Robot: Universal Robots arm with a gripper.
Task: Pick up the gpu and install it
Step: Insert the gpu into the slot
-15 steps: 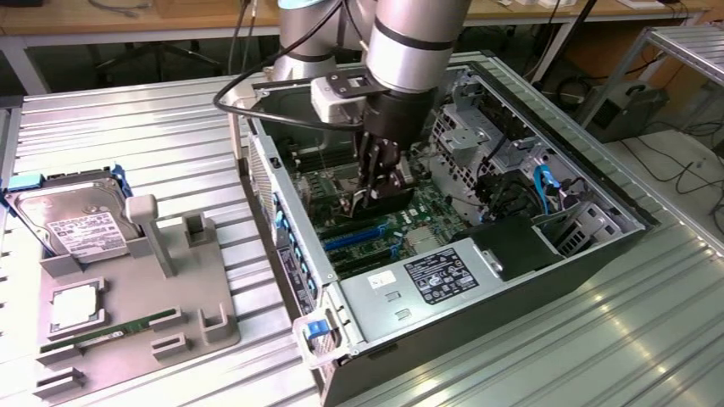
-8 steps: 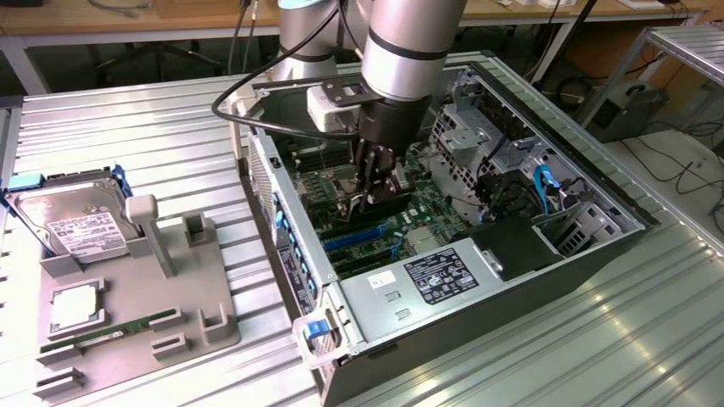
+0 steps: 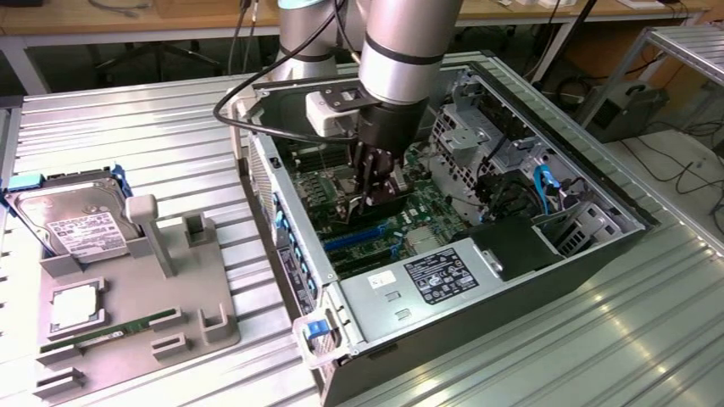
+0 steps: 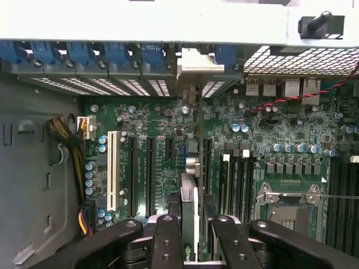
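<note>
Inside the open computer case (image 3: 588,203), my gripper (image 3: 371,202) reaches down over the green motherboard (image 3: 430,216). It is shut on the gpu (image 3: 391,188), a thin dark card held upright just above the board. In the wrist view the gpu (image 4: 189,193) appears edge-on as a slim strip running from between my fingers (image 4: 167,241) to the case's rear wall. Its silver bracket (image 4: 193,64) sits at a rear slot opening. The card lies along an expansion slot on the motherboard (image 4: 160,120); I cannot tell whether it is seated.
At the exterior view's left, a grey fixture (image 3: 169,297) holds a silver hard drive (image 3: 68,225), a processor (image 3: 74,307) and a green RAM stick (image 3: 114,327). In the case are the power supply (image 3: 447,275), a drive cage (image 3: 487,127), blue slots (image 3: 356,237) and an open CPU socket (image 4: 289,207).
</note>
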